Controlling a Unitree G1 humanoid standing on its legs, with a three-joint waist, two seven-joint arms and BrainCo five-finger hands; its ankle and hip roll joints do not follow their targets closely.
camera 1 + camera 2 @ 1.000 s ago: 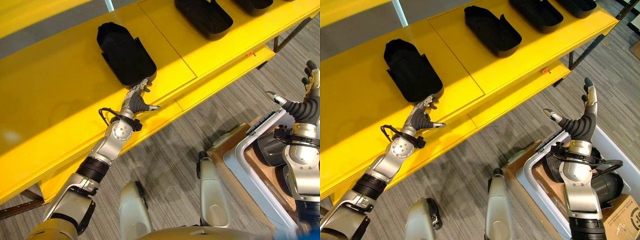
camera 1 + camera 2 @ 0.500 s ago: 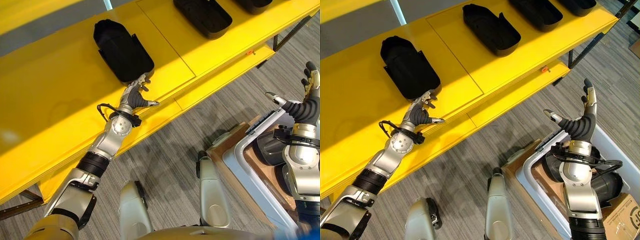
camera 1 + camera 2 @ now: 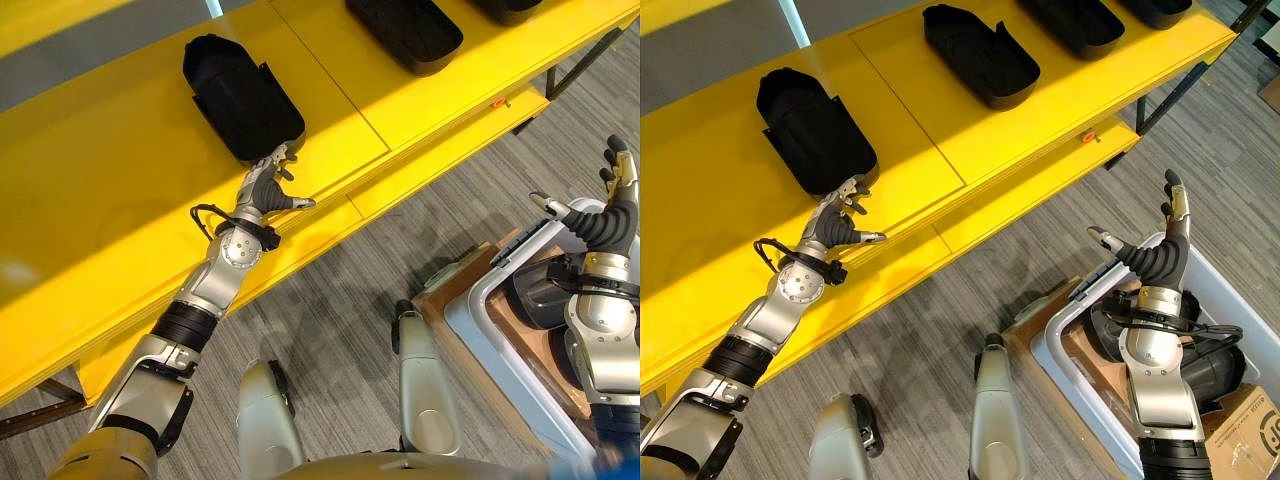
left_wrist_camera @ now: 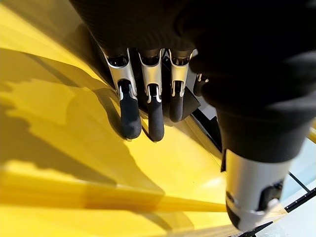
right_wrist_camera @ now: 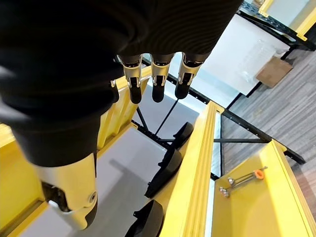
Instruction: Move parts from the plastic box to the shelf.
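Note:
A black moulded part [image 3: 238, 98] lies on the yellow shelf [image 3: 110, 170], towards its left end. My left hand [image 3: 265, 187] rests on the shelf just in front of that part, fingers [image 4: 131, 111] straight and open, holding nothing. More black parts [image 3: 980, 55] lie further right along the shelf. The plastic box [image 3: 1230, 290] stands on the floor at the lower right with dark parts [image 3: 1213, 372] inside. My right hand [image 3: 1155, 255] hovers open above the box's far corner, fingers pointing up, empty.
A lower yellow ledge [image 3: 440, 150] runs along the shelf's front edge, with a small orange-tipped tool [image 3: 1091, 139] on it. A brown cardboard box [image 3: 1248, 420] stands beside the plastic box. Grey plank floor [image 3: 340, 300] lies between shelf and box.
The black part has slid a little further back on the shelf, with my left hand following it. My right hand has dropped slightly over the box.

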